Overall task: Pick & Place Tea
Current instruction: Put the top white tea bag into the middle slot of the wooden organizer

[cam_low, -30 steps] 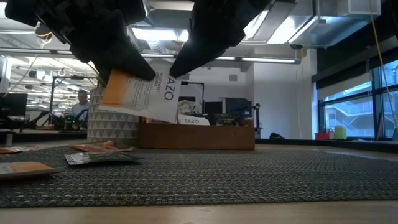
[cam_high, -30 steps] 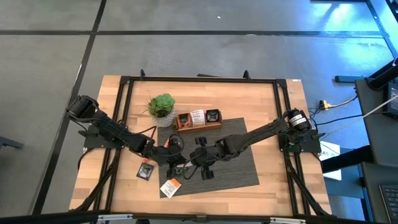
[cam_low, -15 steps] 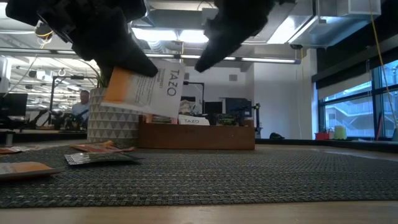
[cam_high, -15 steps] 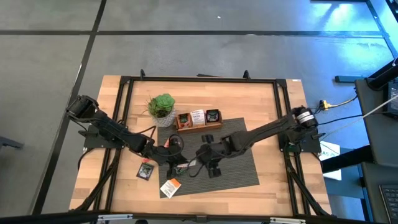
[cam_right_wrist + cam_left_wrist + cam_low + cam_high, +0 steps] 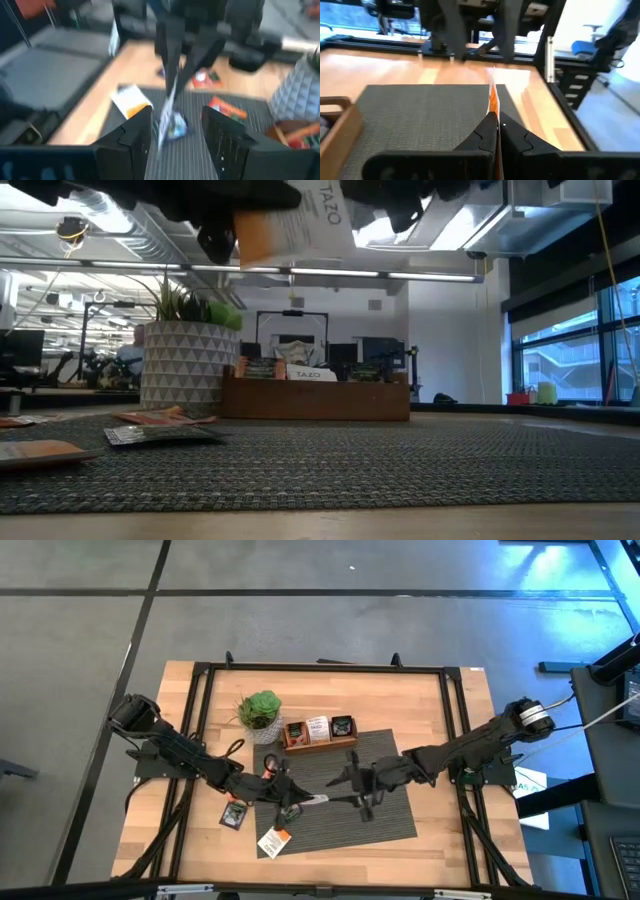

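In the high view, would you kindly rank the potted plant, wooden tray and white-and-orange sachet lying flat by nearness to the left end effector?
1. White-and-orange sachet, by the mat's front-left corner, near the left end effector.
2. Wooden tray, at the mat's back edge.
3. Potted plant, left of the tray.

High view looks straight down on the whole bench. Low view sits at mat level, facing the tray; both share it. Wrist views look along their fingers, close.
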Robot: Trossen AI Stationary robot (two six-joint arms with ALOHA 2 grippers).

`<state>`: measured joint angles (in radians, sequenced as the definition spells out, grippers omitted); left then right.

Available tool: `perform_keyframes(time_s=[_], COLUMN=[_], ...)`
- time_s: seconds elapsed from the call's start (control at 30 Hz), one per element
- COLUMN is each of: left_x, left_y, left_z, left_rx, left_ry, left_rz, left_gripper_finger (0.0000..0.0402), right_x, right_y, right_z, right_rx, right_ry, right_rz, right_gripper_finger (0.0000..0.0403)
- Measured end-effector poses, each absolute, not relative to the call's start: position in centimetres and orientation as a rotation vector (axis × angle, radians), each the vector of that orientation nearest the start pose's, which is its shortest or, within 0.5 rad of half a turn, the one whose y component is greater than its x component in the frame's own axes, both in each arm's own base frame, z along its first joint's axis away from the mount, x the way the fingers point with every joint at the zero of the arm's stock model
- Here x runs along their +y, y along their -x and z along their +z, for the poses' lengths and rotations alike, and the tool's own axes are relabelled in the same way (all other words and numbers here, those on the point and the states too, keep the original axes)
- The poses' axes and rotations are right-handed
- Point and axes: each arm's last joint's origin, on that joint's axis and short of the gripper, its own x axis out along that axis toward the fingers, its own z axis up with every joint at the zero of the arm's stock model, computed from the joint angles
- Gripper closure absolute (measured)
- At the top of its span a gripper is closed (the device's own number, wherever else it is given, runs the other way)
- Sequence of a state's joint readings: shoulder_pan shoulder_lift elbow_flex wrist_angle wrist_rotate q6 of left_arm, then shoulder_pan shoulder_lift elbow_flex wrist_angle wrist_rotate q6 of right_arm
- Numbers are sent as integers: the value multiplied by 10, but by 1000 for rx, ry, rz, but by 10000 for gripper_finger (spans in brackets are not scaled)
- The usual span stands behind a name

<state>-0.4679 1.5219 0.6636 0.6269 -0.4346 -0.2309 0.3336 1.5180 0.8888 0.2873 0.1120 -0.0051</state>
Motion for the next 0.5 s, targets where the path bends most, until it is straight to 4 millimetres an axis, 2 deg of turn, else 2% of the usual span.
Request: perform_keyframes(time_s=[0.27, 0.5], left_x=[-125, -123], left_y=[-279, -280], left_z=[209, 211], left_rx=[112, 84], left_ry=[107, 87], left_rz=[-2, 58], left_gripper_finger=[399, 399], right_x=[102, 102], right_y=[-307, -307], right_z=[229, 228], right_rx=[318, 323], right_ry=[46, -31], right_rz=[214, 186], right_gripper_finger=[230, 240])
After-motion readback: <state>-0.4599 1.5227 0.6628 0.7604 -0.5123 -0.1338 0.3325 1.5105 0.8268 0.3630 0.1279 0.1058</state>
